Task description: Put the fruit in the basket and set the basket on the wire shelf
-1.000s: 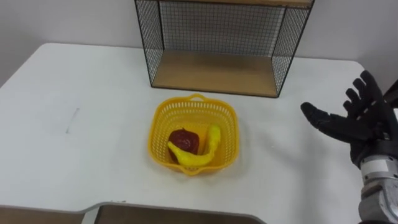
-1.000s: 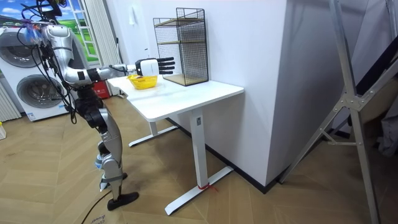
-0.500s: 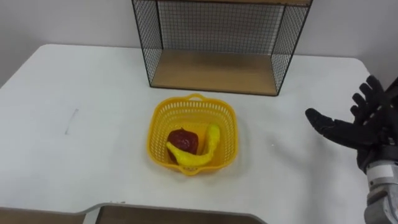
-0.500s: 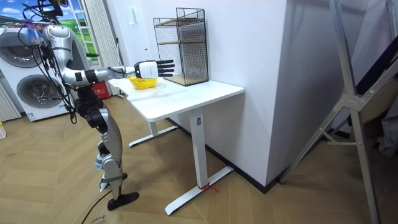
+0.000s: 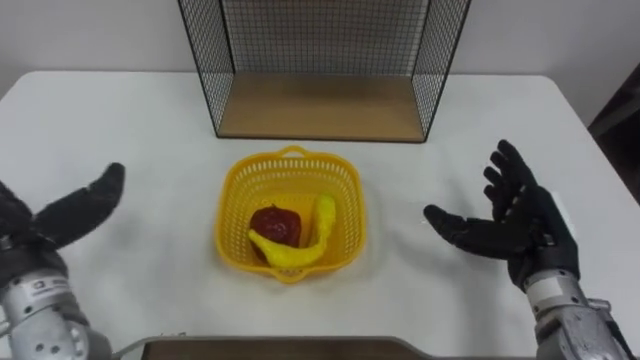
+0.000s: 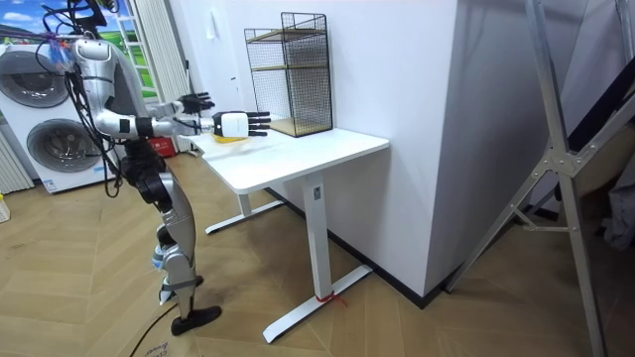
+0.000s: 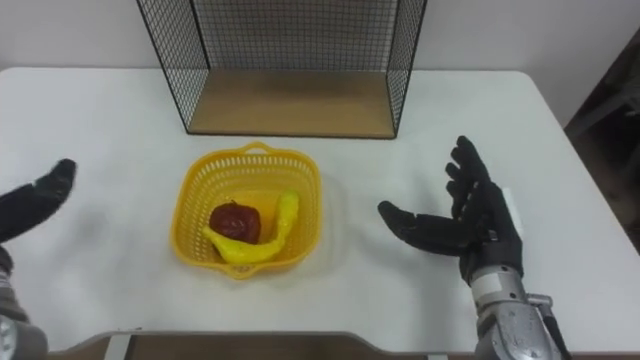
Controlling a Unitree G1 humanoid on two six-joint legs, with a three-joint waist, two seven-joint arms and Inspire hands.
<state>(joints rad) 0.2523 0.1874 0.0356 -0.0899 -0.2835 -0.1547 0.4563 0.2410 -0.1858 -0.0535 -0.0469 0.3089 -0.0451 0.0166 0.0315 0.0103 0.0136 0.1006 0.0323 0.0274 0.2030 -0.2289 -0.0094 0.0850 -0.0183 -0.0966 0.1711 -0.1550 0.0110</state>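
The basket (image 5: pixel 232 203) sits on the table (image 5: pixel 130 130) near the wire shelf (image 5: pixel 320 108). It holds a banana (image 5: pixel 303 243) and a red fruit (image 5: pixel 271 222), probably an apple. The left hand (image 5: pixel 68 212) and right hand (image 5: pixel 512 226) hover on either side of it, fingers spread.

1. The right hand (image 5: pixel 520 232), at the lower right, is black with a silver-grey wrist.
2. The left hand (image 5: pixel 55 218), at the lower left, is black too, above a grey cuff.
3. In the room view, dark cables run along its grey torso.
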